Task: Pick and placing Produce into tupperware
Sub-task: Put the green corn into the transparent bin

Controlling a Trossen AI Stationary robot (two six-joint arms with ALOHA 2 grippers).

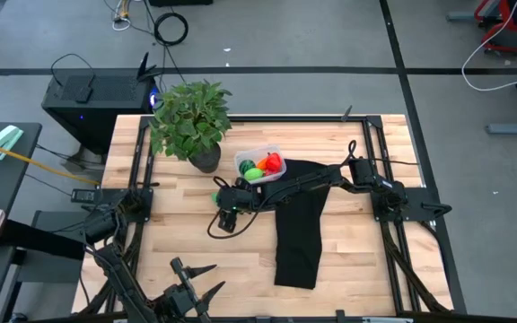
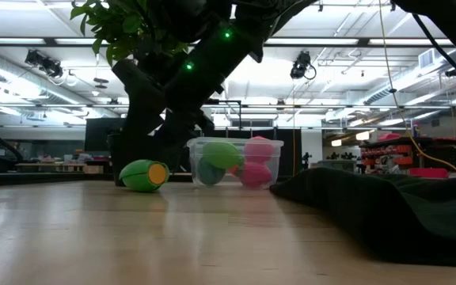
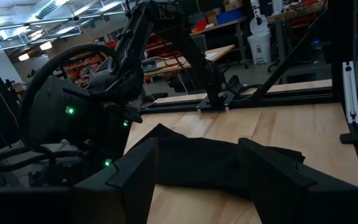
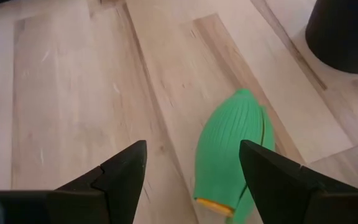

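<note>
A light green toy vegetable with a yellow end lies on its side on the wooden table, left of the tupperware. My right gripper hovers over it, open, with the vegetable below and between its fingers, nearer one of them; I see no touch. The clear tupperware stands beside the plant's pot and holds green, red and orange pieces. My left gripper waits open at the table's near edge.
A leafy potted plant stands at the far left, its dark pot close to the green vegetable. A black cloth lies across the table's middle, under the right arm. Bare wood shows left of the vegetable and toward the near edge.
</note>
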